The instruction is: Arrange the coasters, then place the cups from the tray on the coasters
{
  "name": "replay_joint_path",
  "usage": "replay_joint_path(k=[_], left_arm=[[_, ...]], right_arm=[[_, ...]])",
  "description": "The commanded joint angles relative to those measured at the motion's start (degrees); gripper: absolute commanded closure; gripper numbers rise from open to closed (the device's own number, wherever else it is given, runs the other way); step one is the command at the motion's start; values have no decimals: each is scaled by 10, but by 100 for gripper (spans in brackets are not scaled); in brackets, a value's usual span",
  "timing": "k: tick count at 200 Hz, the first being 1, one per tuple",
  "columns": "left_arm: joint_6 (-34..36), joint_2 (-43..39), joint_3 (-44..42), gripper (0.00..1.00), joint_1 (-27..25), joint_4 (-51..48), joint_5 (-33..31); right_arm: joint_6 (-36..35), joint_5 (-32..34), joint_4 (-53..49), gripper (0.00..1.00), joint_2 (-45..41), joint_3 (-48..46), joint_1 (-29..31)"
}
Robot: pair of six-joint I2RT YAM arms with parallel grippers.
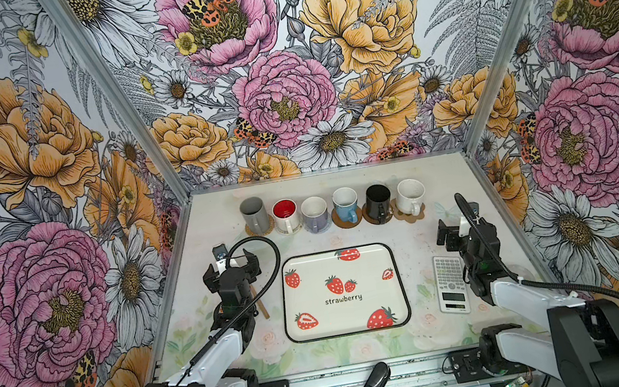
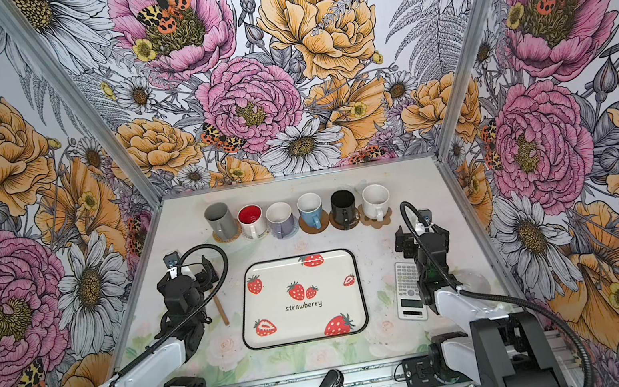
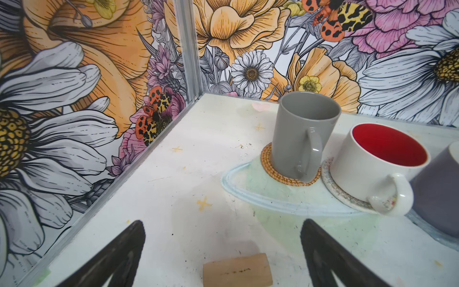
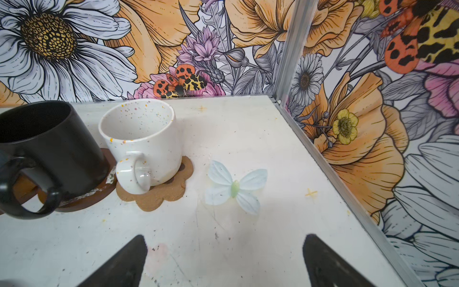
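Top views showed all six cups (image 1: 345, 203) on coasters (image 1: 409, 216), the tray (image 1: 379, 301) bare; your left hand (image 3: 223, 223) and right hand (image 4: 224, 237) gaped wide, empty. Nothing seemed left for you.

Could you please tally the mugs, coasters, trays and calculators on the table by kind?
Mugs: 6 (grey, red-lined white, lavender, blue, black, speckled white)
Coasters: 6 (rattan, cream, grey-blue, brown disc, second brown disc, flower-shaped)
Tray: 1
Calculator: 1
Total: 14
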Motion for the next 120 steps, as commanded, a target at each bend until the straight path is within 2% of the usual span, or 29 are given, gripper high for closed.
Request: replay_joint_path(k=[1, 61, 104, 120], left_arm=[[12, 37, 0, 1, 21, 90, 69], [-38, 103, 13, 1, 106, 161, 177], [-8, 133, 44, 1, 109, 146, 220], [13, 148, 57, 1, 108, 144, 253]], right_arm=[[-6, -34, 93, 0, 33, 6, -13], [3, -86, 107, 1, 76, 31, -39], [6, -120, 112, 1, 98, 45, -42], [13, -128, 148, 1, 130, 44, -43]])
